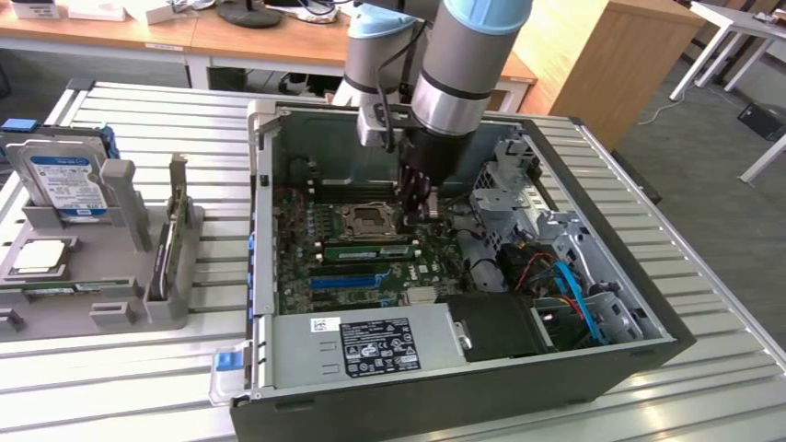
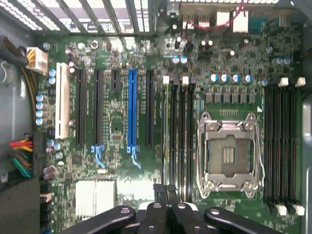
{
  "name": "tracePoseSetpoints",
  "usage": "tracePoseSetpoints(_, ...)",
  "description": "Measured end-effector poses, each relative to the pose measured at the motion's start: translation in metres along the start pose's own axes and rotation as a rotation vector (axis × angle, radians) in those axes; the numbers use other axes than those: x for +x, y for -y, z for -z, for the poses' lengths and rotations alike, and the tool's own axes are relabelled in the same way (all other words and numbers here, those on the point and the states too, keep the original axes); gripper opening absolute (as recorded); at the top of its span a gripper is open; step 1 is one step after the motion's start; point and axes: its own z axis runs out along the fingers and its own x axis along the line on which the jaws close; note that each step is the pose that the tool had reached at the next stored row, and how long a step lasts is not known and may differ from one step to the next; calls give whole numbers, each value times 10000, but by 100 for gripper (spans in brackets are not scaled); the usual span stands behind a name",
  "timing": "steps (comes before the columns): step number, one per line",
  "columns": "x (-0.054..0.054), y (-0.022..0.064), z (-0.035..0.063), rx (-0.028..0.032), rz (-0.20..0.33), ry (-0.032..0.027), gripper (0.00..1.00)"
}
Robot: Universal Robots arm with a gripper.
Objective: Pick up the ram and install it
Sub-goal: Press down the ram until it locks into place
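Green circuit board covered the floor of one open computer case point(image 1: 639, 354), which sat on a slatted metal table point(image 1: 123, 387). One robot arm point(image 1: 461, 64) reached down into it. Its gripper point(image 1: 421, 214) hung over the middle of the board, jaws pressed together with nothing seen between them; in the wrist view the black fingertips point(image 2: 165, 191) met over the end of a bank of memory slots.

One ram point(image 1: 364, 250) stood in that bank, a green stick with a white label, just beside the single CPU socket point(image 1: 366, 219). Whether the fingertips touched it could not be told. From the wrist view it could not be picked out among the dark slots.

That view counted two memory-slot banks flanking the CPU socket point(image 2: 228, 155), one blue slot point(image 2: 131, 109) and one white slot point(image 2: 61, 100).

Room was tight: the drive cage point(image 1: 516, 198) crowded the exterior view's right, the power supply point(image 1: 368, 345) the near edge, and cables filled the near corner on that same side. The open room lay over the socket.

One grey fixture point(image 1: 117, 304) stood outside the case on the exterior view's left, holding one hard drive point(image 1: 64, 184). The arm hid the board behind it.
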Motion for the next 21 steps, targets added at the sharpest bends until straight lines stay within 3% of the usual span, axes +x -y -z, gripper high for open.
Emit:
tracePoseSetpoints(8, -2, 207, 5, -4, 1, 0, 11)
tracePoseSetpoints(21, -2, 210, -70, -4, 1, 2, 11)
